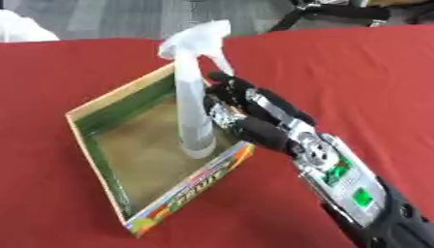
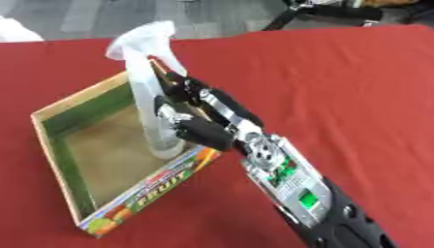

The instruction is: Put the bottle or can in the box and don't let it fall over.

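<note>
In the left eye view, the spray bottle (image 1: 193,97) stood upright inside the box (image 1: 110,99), base on its floor. In the right eye view, the right hand (image 2: 196,116) gripped its side; only letting go seemingly remained

Translucent, frosted plastic spray bottle (image 1: 193,97); glossy printed cardboard box (image 1: 199,180); matt red tablecloth (image 1: 356,72).
</note>
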